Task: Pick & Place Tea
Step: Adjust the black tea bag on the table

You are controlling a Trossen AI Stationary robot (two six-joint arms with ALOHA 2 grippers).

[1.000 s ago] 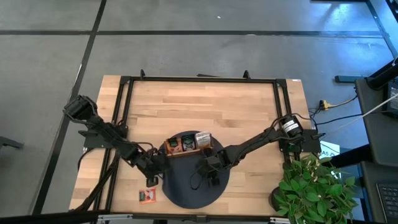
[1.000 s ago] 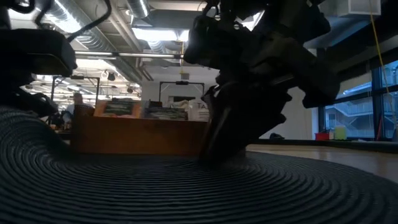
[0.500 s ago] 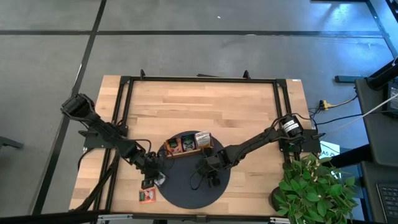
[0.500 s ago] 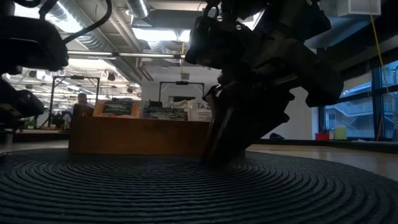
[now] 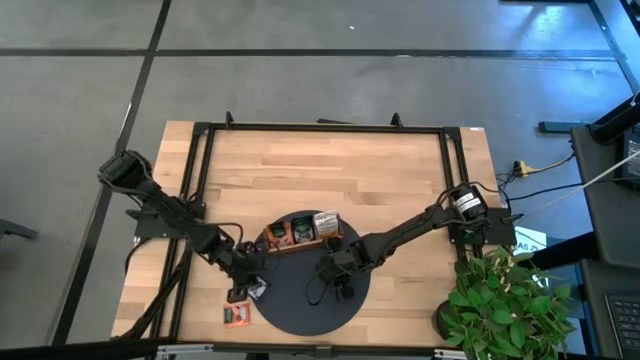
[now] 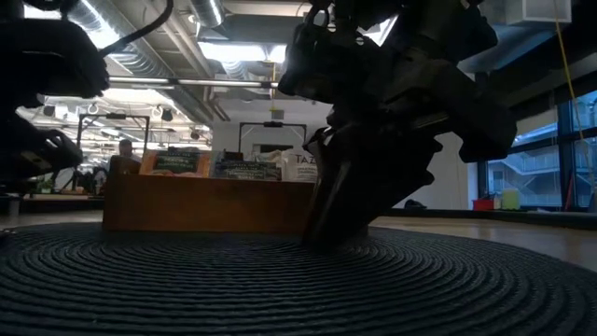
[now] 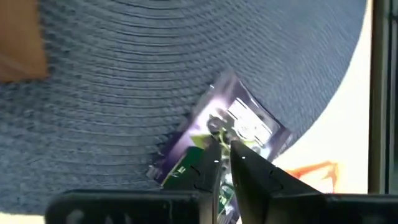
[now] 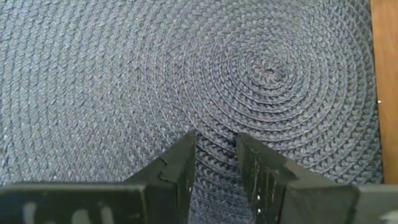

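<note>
My left gripper (image 5: 246,284) is shut on a dark, shiny tea sachet (image 7: 231,127) with green marks, above the left rim of the round dark grey mat (image 5: 310,300). An orange-red sachet (image 5: 237,315) lies flat on the wood just off the mat's near left; its corner (image 7: 314,170) also shows in the left wrist view. The brown wooden tray (image 5: 300,232) with more sachets stands at the mat's far edge. My right gripper (image 8: 216,149) is open low over the mat's middle (image 5: 340,286), with nothing between its fingers. My left gripper pinches the dark sachet between its two fingers (image 7: 244,169), at the middle of the sachet's face. The fingers slant down from the table's left. The sachet is tilted beyond the fingertips over the mat's rim; I cannot tell whether its far corner touches the mat.
The black frame rails (image 5: 195,180) run along the table's left, far and right sides. A potted plant (image 5: 500,300) stands at the near right corner. Bare wood (image 5: 330,170) lies beyond the tray.
My left gripper has gone a little toward the table's near edge and turned slightly, still shut on the dark sachet. In the low view the mat's left part, raised a second ago, now lies flat.
</note>
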